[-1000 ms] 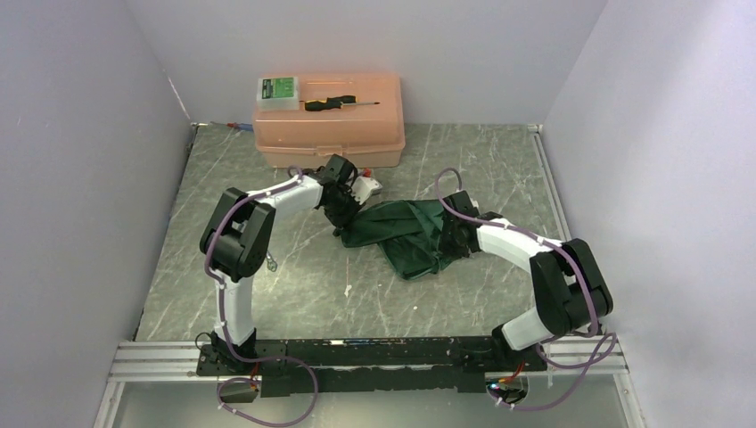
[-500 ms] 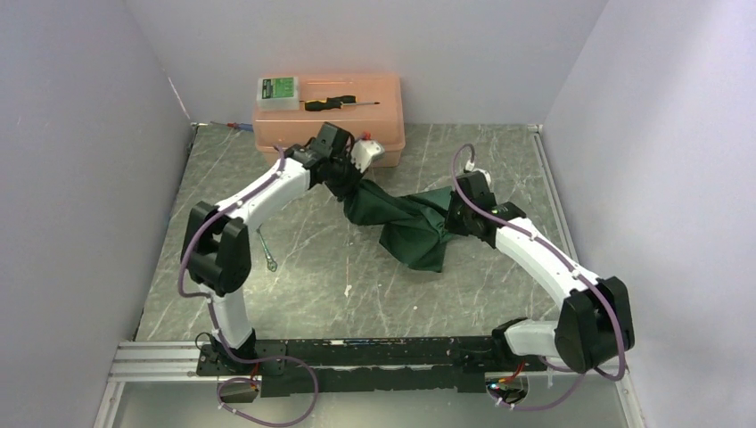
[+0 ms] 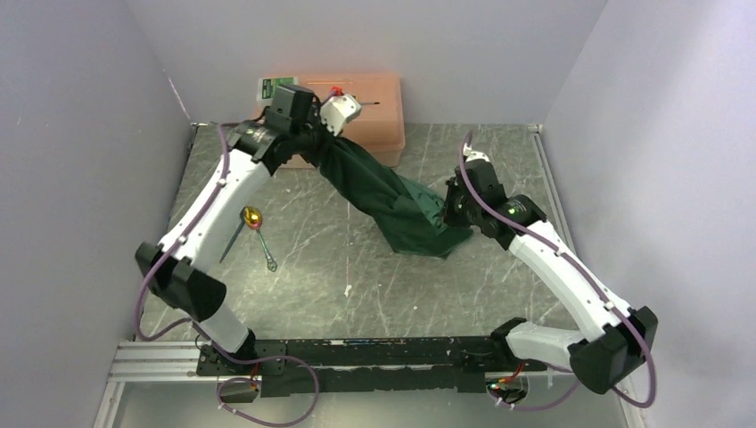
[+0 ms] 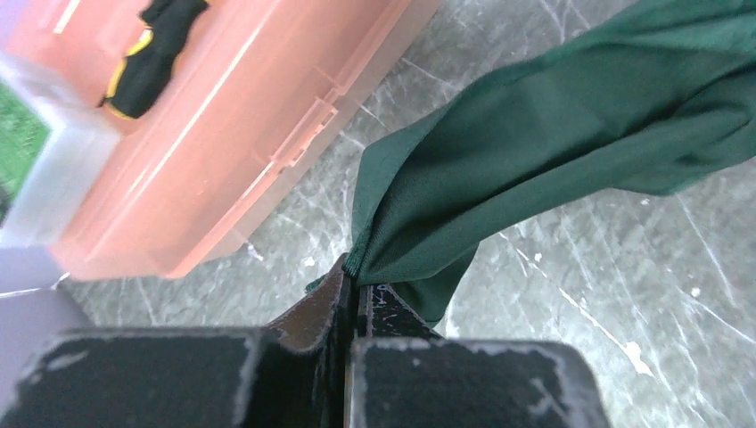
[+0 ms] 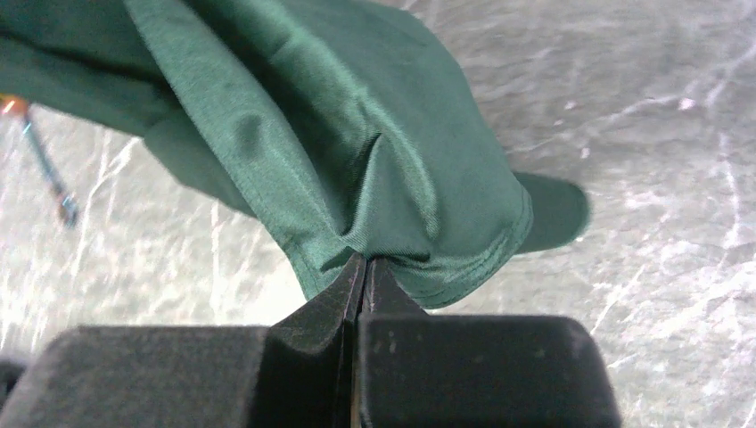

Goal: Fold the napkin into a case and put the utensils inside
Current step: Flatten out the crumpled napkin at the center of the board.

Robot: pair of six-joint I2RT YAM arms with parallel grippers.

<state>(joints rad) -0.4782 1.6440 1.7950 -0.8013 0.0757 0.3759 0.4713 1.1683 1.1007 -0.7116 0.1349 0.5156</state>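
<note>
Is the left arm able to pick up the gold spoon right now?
Probably not yet. The left arm has its jaws shut on the napkin, up by the orange box. The gold spoon lies uncovered on the table, so only the full jaws block it.

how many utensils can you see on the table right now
2: a gold-headed one left of the napkin, and a thin silver one just beyond it. The napkin may hide more.
</note>
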